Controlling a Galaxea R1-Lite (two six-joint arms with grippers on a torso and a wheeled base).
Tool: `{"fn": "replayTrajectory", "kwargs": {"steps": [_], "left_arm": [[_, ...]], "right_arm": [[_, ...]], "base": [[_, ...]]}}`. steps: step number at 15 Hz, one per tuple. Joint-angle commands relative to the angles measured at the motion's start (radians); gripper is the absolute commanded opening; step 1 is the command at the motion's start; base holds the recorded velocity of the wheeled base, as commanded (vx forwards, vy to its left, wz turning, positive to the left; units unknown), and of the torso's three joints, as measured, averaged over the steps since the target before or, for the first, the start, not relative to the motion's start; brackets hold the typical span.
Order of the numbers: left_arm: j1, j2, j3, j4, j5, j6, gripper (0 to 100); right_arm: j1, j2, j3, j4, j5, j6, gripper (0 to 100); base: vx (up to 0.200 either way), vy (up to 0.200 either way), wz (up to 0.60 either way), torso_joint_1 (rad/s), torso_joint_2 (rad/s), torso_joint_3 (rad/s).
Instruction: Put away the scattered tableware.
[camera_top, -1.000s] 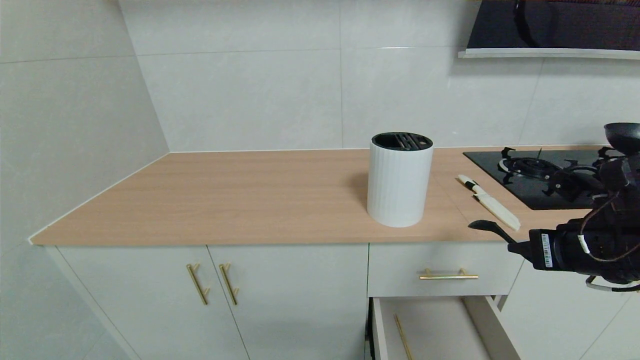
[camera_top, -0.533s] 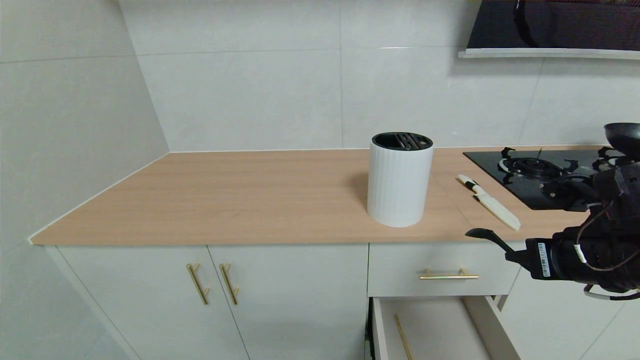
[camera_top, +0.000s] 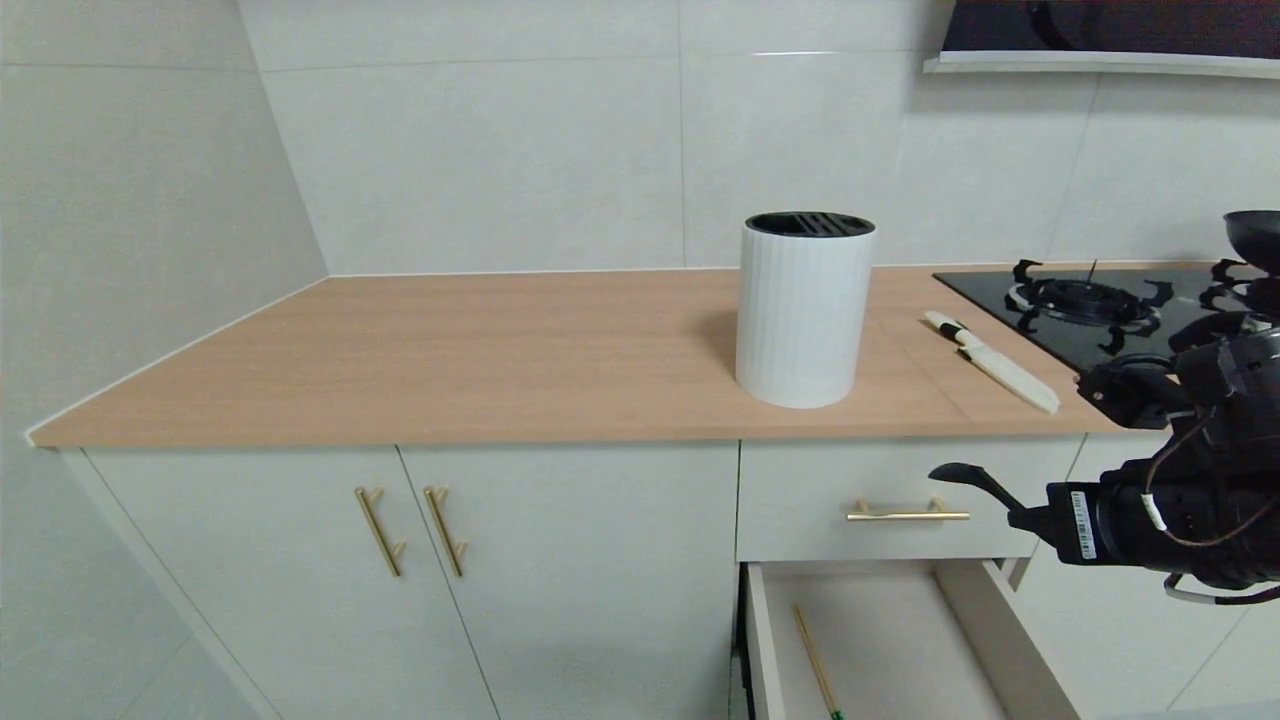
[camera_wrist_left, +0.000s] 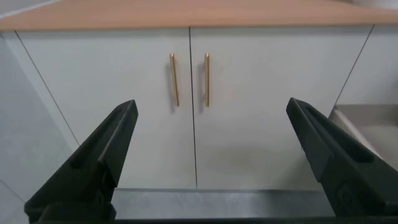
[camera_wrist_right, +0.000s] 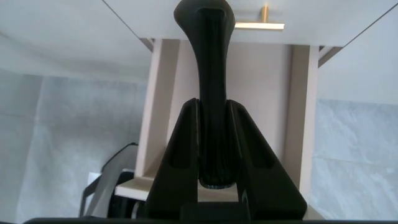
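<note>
My right gripper (camera_top: 1032, 518) is shut on the handle of a black utensil (camera_top: 968, 477), which sticks out to the left in front of the closed top drawer. In the right wrist view the same gripper (camera_wrist_right: 212, 107) clamps the black utensil (camera_wrist_right: 208, 56) above the open lower drawer (camera_wrist_right: 264, 124). A cream knife (camera_top: 992, 362) with a black band lies on the wooden counter (camera_top: 500, 350), right of a white ribbed holder (camera_top: 805, 315). My left gripper (camera_wrist_left: 211, 112) is open, low in front of the cabinet doors (camera_wrist_left: 249, 112).
The open lower drawer (camera_top: 965, 625) holds a thin golden stick (camera_top: 815, 670). Above it, the closed drawer has a gold handle (camera_top: 908, 515). A black gas hob (camera_top: 1090, 300) sits at the counter's right end. Tiled walls close off the back and left.
The head camera has shifted, so the whole picture moved. Against the counter's edge, my right gripper and the utensil now appear lower, in front of the top drawer.
</note>
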Motion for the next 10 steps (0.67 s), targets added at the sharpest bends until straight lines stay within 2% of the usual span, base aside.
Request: {"fn": "replayTrajectory", "kwargs": {"steps": [1,10], "left_arm": [[0.000,0.000,0.000,0.000,0.000,0.000,100],[0.000,0.000,0.000,0.000,0.000,0.000,100]], "right_arm": [[0.000,0.013,0.002,0.000,0.000,-0.002,0],[0.000,0.043,0.005,0.000,0.000,-0.005,0]], "base": [[0.000,0.000,0.00,-0.183,0.48,0.290],[0.000,0.000,0.00,-0.161,0.47,0.305]]}}
